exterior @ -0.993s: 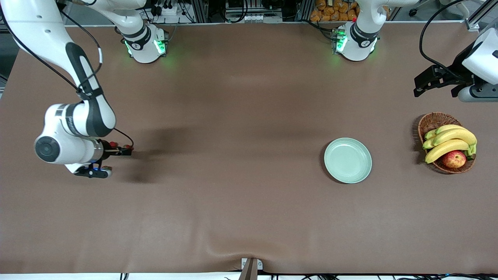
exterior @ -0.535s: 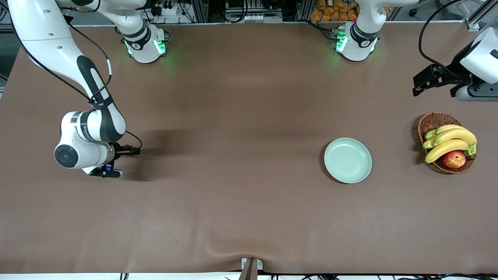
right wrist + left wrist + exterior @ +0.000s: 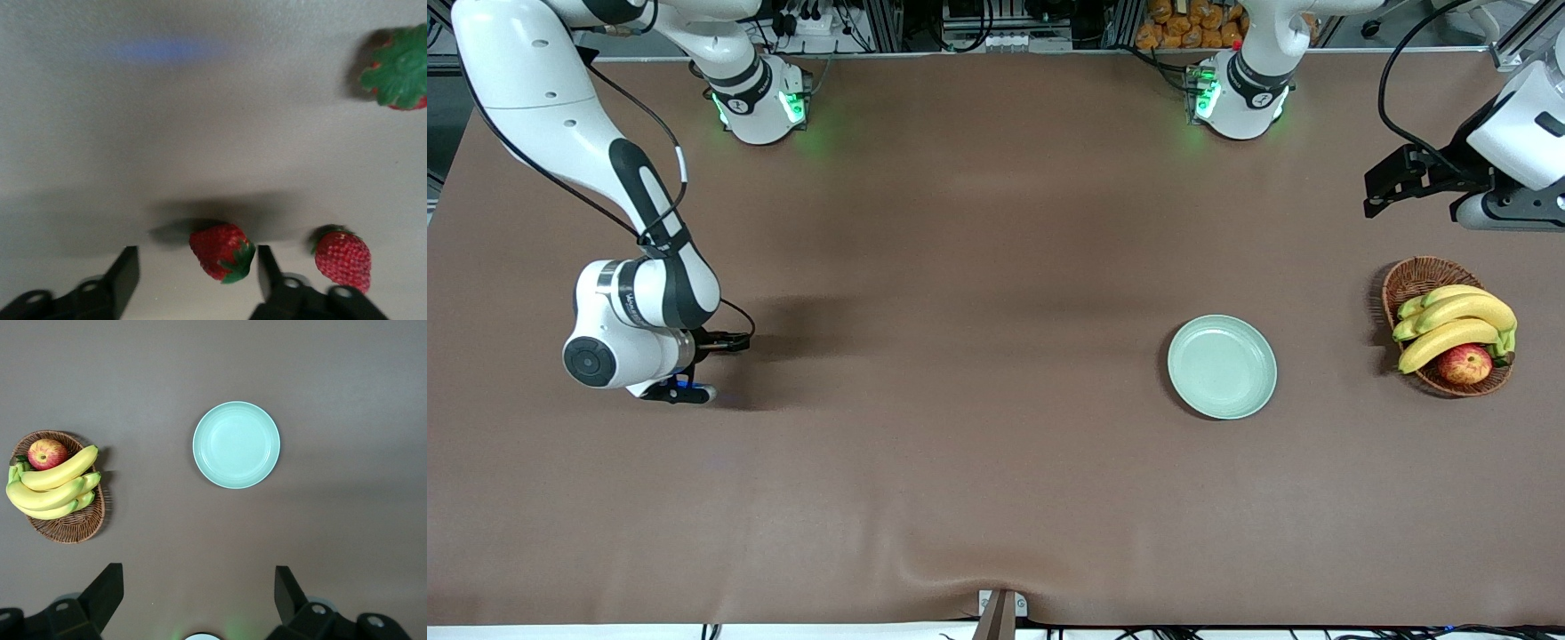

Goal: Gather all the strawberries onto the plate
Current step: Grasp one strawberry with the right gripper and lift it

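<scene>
While the left hand (image 3: 197,600) waits spread, the right hand (image 3: 193,277) straddles one strawberry (image 3: 221,252), fingers apart.

High front camera facing robots, wrist cameras looking down, left one sharing plate (image 3: 1222,366)

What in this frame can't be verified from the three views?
- Strawberries: absent from the front view, hidden under the right arm's wrist; only the right wrist view shows them.
- Strawberry: cut off by the right wrist view's edge.
- Whether the right gripper, open around one strawberry, touches it.
- Left arm: part of it cut off by the edge.
</scene>
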### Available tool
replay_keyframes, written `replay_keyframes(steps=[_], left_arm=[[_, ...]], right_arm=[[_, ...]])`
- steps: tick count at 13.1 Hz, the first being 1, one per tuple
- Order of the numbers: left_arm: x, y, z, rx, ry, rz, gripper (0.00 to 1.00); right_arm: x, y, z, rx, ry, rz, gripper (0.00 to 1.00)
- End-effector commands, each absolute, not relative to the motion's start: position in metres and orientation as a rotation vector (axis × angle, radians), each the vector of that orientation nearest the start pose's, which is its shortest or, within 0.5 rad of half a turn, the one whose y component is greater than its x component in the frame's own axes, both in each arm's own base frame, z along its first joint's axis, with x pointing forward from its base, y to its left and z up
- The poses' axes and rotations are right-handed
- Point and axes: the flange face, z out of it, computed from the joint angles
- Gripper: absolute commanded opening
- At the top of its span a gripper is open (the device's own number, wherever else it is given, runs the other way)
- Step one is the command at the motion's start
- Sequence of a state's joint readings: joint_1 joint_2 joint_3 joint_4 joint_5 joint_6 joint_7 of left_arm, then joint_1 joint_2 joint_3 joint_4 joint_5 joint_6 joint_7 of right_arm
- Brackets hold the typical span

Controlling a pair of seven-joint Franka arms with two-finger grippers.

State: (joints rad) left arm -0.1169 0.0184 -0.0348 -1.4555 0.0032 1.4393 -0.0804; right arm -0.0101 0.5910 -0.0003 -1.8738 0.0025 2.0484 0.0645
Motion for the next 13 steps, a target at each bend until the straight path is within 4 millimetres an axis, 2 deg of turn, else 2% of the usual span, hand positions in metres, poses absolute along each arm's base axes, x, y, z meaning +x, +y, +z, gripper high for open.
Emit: replay_keyframes(steps=[1, 3, 6, 7, 8, 10, 11, 13], left_arm=[[0.538, -0.086, 0.657, -3.152, 0.132, 0.071, 1.00], [0.538, -0.088, 0.657, -3.150, 0.146, 0.070, 1.00], [0.538, -0.088, 0.657, -3.150, 0.124, 0.071, 1.00], [0.538, -0.088, 0.657, -3.151, 0.122, 0.071, 1.00], [0.538, -0.088, 0.657, -3.151, 0.122, 0.071, 1.00], [0.540, -0.087, 0.655, -3.152, 0.120, 0.076, 1.00], [0.540, -0.087, 0.654, -3.150, 0.117, 0.078, 1.00], [0.546, -0.086, 0.647, -3.147, 0.109, 0.087, 1.00]], right_arm=[[0.584, -0.008, 0.168, -3.065, 0.100, 0.664, 0.60], [0.584, -0.008, 0.169, -3.066, 0.100, 0.662, 0.44], [0.586, -0.008, 0.171, -3.062, 0.046, 0.653, 0.08], [0.590, -0.008, 0.175, -3.063, 0.044, 0.631, 0.02], [0.598, -0.007, 0.184, -3.064, 0.053, 0.590, 0.00], [0.630, 0.010, 0.220, -3.093, 0.010, 0.436, 0.00], [0.643, 0.026, 0.235, -3.101, -0.018, 0.365, 0.00], [0.650, 0.085, 0.249, -3.058, -0.084, 0.298, 0.00]])
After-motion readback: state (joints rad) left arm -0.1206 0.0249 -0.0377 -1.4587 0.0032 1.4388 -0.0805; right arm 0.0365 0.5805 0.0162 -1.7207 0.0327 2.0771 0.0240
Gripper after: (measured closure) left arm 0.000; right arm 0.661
